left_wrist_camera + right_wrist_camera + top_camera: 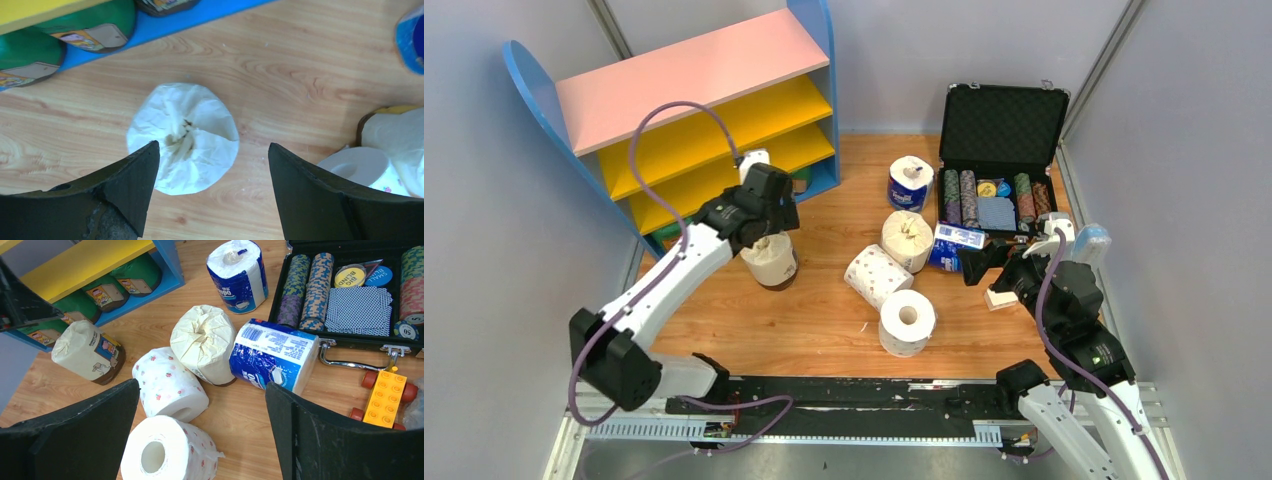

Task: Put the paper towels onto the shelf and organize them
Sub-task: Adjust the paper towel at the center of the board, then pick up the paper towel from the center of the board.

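My left gripper (pixel 771 236) hangs open just above a cream-wrapped paper towel (pixel 770 262) that stands upright on the table in front of the shelf (pixel 694 65). In the left wrist view this roll's crumpled top (pixel 183 137) lies nearer the left finger (pixel 125 190), and nothing is gripped. Green-wrapped rolls (pixel 95 25) sit on the bottom tier. My right gripper (pixel 202 385) is open over a cluster of rolls: two floral ones (pixel 167 385), a cream one (pixel 205 342) and a blue-white one lying down (pixel 272 357). Another blue-white roll (pixel 237 272) stands upright behind them.
An open black case (pixel 1004 125) with poker chip stacks and cards stands at the back right. A yellow toy brick car (pixel 385 397) lies in front of it, close to my right gripper (pixel 989 280). Grey walls close in on both sides.
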You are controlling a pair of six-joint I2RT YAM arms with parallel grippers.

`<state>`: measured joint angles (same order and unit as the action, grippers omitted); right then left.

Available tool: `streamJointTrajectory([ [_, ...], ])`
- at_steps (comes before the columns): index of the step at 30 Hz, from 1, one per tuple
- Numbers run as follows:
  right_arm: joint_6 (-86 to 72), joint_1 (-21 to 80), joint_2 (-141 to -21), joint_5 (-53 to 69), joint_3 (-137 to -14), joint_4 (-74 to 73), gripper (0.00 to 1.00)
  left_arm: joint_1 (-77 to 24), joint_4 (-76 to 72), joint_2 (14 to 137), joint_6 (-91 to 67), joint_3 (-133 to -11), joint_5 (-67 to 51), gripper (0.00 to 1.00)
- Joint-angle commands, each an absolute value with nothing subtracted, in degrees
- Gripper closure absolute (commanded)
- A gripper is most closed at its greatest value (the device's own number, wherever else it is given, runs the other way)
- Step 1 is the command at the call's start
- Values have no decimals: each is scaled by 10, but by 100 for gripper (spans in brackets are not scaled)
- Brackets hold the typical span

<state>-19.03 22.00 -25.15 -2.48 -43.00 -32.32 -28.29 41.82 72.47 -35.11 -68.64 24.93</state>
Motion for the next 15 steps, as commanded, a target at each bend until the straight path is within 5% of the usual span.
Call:
streamJointTrajectory([
  [1, -196, 222, -250, -28, -431, -302, 0, -332, 459, 789, -358, -740, 303, 14],
  [15, -196, 223, -244, -29, -432, -301, 0, -376, 449, 910, -411, -745, 361, 24],
])
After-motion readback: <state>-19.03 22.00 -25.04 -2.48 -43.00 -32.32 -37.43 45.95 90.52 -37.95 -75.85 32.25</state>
